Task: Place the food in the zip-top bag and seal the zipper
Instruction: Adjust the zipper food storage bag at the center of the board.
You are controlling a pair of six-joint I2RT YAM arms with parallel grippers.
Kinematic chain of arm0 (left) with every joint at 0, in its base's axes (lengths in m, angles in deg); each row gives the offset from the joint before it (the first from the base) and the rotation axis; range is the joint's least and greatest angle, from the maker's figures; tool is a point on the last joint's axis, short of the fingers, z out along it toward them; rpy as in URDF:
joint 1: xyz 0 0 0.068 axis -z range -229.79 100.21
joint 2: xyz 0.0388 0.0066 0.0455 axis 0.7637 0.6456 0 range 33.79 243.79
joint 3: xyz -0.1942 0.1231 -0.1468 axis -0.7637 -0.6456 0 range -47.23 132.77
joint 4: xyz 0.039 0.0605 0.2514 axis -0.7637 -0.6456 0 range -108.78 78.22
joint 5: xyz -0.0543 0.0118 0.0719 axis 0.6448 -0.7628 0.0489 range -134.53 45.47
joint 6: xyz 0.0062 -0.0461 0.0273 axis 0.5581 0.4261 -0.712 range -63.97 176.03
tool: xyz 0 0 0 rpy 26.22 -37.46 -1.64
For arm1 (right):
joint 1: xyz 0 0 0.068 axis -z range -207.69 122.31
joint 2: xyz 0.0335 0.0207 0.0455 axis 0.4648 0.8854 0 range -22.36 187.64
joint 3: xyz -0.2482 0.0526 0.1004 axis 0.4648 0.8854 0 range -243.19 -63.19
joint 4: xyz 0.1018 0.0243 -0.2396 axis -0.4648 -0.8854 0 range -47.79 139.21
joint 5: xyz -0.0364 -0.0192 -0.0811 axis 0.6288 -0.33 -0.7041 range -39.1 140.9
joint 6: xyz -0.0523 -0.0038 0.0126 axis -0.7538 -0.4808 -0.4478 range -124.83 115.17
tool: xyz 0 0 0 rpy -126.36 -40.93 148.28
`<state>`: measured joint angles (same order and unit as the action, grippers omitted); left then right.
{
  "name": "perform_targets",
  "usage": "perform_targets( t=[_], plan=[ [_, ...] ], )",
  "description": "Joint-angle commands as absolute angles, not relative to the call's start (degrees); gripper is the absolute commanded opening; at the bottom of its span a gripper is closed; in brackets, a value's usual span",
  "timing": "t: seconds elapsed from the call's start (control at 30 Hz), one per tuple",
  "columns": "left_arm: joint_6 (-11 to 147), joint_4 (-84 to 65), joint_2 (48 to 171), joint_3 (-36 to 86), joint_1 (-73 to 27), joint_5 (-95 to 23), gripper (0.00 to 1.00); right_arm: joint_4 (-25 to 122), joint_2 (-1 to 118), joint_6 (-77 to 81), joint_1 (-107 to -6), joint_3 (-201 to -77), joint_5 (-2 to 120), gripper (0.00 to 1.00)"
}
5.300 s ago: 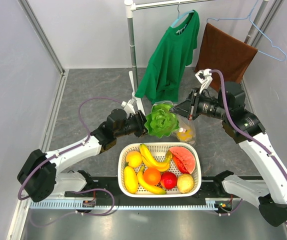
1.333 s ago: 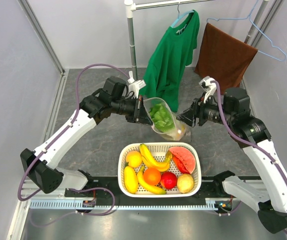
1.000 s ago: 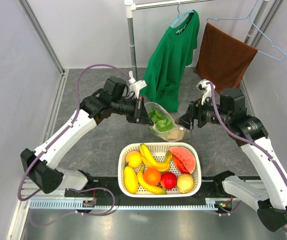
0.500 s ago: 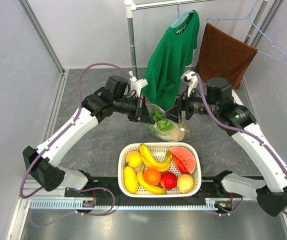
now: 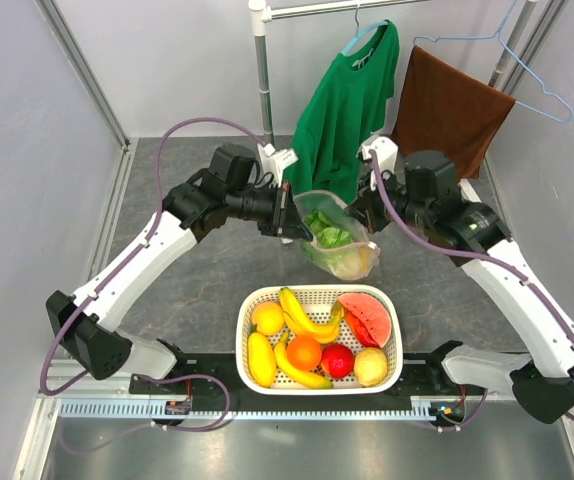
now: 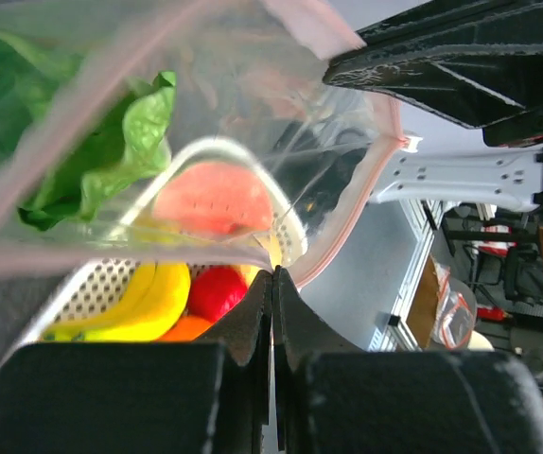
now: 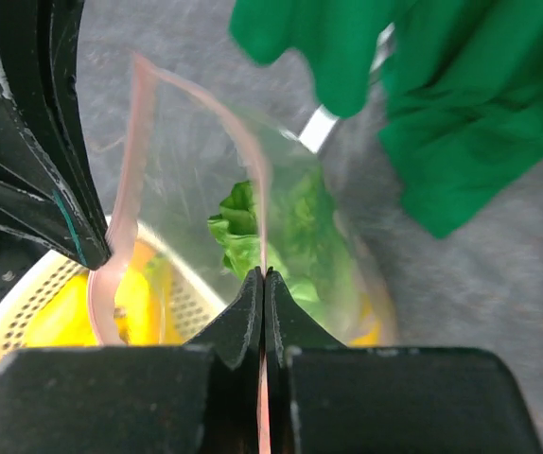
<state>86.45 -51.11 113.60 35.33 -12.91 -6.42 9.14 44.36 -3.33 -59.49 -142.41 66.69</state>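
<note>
Behind basket (image 5: 319, 291), left gripper (image 5: 293, 222), right gripper (image 5: 359, 206) pinch zipper (image 7: 264, 218).

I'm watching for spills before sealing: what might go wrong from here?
Both the left end effector and right end effector pinch only the thin zipper, so the bag, weighted by lettuce and yellow fruit, might slip free. The mouth gapes between them; pulling unevenly may leave it partly unsealed.

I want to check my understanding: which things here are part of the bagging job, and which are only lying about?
Part of the job:
- zip-top bag
- pink zipper along its mouth
- lettuce head, inside the bag
- yellow fruit, inside the bag

Only lying about:
- white basket
- bananas
- watermelon slice
- green shirt
- brown towel
</note>
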Motion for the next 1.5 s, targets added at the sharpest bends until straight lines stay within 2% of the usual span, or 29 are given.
perform_targets(
  t=[0.0, 0.13, 0.23, 0.43, 0.57, 0.6, 0.63, 0.7, 0.73, 0.8, 0.83, 0.87, 0.9, 0.97, 1.13, 1.47],
  plan=[
    [83.72, -45.36, 115.0, 45.3, -10.95, -4.01, 0.02, 5.81, 41.81, -10.61, -59.77, -154.49, 58.82, 0.0],
    [84.51, -41.41, 114.13, 46.11, -6.38, -4.45, 0.02, 1.93, 41.63, -13.26, -59.77, -160.21, 56.88, 0.0],
    [86.34, -39.65, 112.46, 40.06, -4.18, -6.47, 0.02, 1.66, 40.67, -14.14, -59.69, -156.63, 57.4, 0.0],
    [91.1, -39.82, 112.89, 32.14, -4.61, -10.07, 0.02, 7.19, 37.94, -15.9, -59.77, -140.03, 59.07, 0.0],
    [88.12, -38.06, 110.09, 31.25, -4.88, -10.42, 0.02, 7.9, 37.59, -14.85, -59.77, -139.3, 58.73, 0.0],
    [86.9, -37.89, 109.21, 31.25, -5.05, -10.69, 0.05, 7.9, 37.5, -14.59, -59.77, -139.82, 58.64, 0.0],
    [84.36, -37.54, 108.42, 31.25, -5.84, -10.69, 0.21, 7.73, 37.5, -14.24, -59.77, -140.87, 58.81, 0.0],
    [82.41, -37.01, 105.35, 30.73, -7.77, -9.03, 0.43, 7.11, 37.15, -13.01, -59.77, -141.76, 58.99, 0.0],
    [79.97, -37.18, 104.11, 30.46, -10.22, -6.5, 0.58, 6.76, 36.97, -12.39, -59.77, -142.11, 59.34, 0.0],
    [76.27, -38.49, 100.87, 30.2, -12.78, -2.01, 0.77, 6.23, 36.01, -11.33, -59.77, -141.85, 60.3, 0.0],
    [68.85, -40.5, 99.63, 30.2, -14.01, 0.45, 0.88, 6.23, 35.57, -11.16, -59.77, -141.06, 60.57, 0.0],
    [63.65, -44.61, 98.14, 29.85, -14.02, 1.52, 0.94, 6.23, 35.3, -10.9, -59.77, -140.62, 60.66, 0.0],
    [52.19, -47.09, 94.12, 29.32, -14.02, 3.44, 0.96, 6.15, 35.04, -10.72, -59.77, -140.1, 60.66, 0.0],
    [41.06, -55.06, 90.24, 26.87, -13.85, 10.12, 0.97, 6.23, 34.86, -10.28, -59.77, -139.74, 61.18, 0.0],
    [20.11, -65.74, 86.7, 19.23, -6.22, 5.94, 1.0, 6.76, 35.39, -7.82, -59.69, -140.35, 63.47, 0.0],
    [2.78, -47.31, 94.24, 5.51, 17.78, -17.09, 1.0, 5.8, 35.04, -5.97, -59.51, -140.18, 64.35, 0.0]
  ],
)
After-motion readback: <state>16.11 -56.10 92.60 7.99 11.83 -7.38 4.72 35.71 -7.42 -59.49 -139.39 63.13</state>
